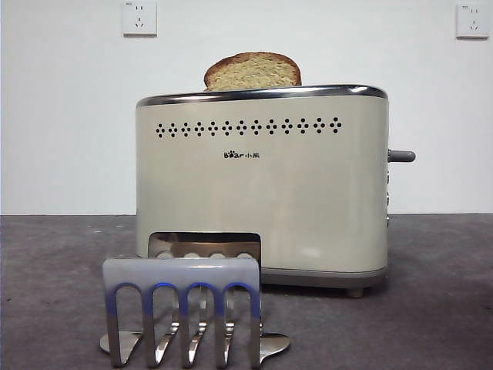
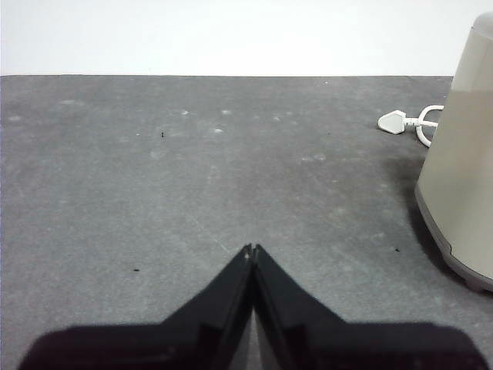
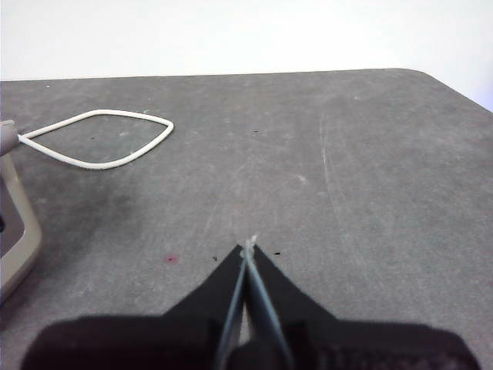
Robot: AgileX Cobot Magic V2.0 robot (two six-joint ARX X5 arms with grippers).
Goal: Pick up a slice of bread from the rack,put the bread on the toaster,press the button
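The slice of bread (image 1: 253, 71) stands upright in the slot on top of the cream toaster (image 1: 262, 185), its domed brown crust showing above the chrome rim. The grey button (image 1: 401, 156) sticks out from the toaster's right end, high up. The metal rack (image 1: 182, 308) stands in front of the toaster with no bread in it. My left gripper (image 2: 251, 250) is shut over bare table, with the toaster's side (image 2: 462, 169) off to one side. My right gripper (image 3: 248, 248) is shut over bare table too, near the toaster's base (image 3: 17, 239). Neither arm shows in the front view.
A white power cord (image 3: 100, 139) loops on the grey table behind the toaster, and its plug (image 2: 394, 122) lies beside the toaster. The table's rounded corner (image 3: 462, 92) is near the right arm. Two wall sockets (image 1: 139, 18) sit on the white wall.
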